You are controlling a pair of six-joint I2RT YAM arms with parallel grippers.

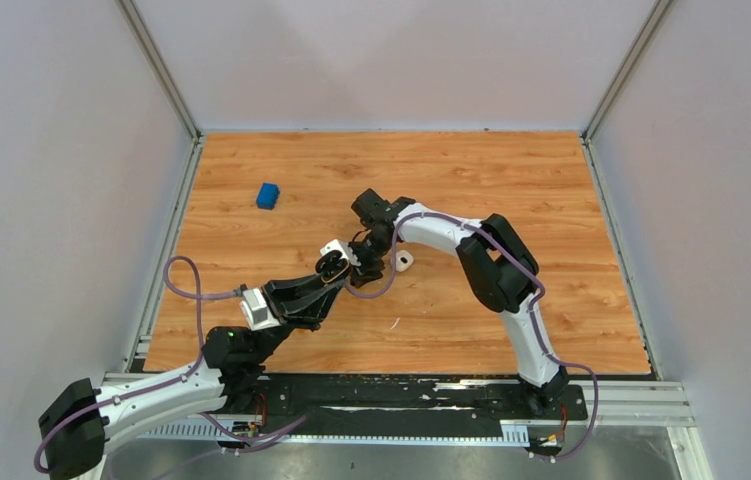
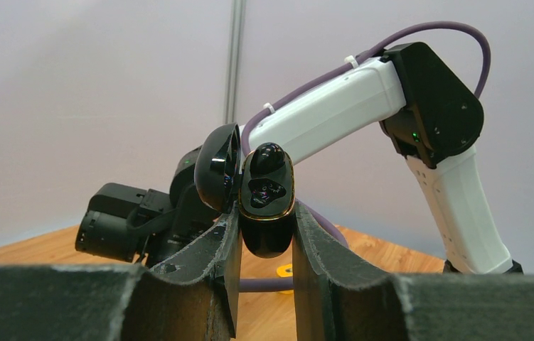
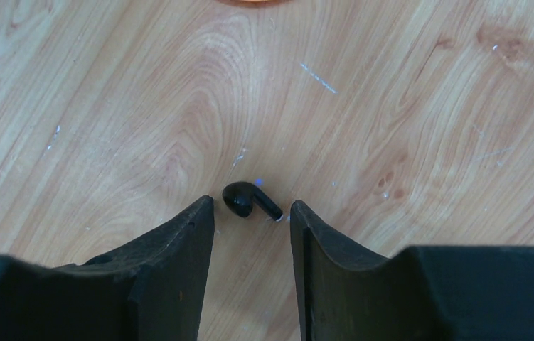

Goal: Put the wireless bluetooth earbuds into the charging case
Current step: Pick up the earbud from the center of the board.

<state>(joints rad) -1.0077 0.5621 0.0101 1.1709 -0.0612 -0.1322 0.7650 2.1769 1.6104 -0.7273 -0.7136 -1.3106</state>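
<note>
left gripper [image 2: 267,238] clamping open glossy black charging case [image 2: 267,195], frame centre | right gripper [image 3: 252,212] hovering parted around small black earbud [image 3: 248,199], lower centre

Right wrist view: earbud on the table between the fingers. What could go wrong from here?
1. The earbud lies flat and skewed near the tips of the open jaws of the right gripper; closing could flick it away.
2. The left gripper grips the charging case only by its lower end; pressing a bud in may tilt it.
</note>
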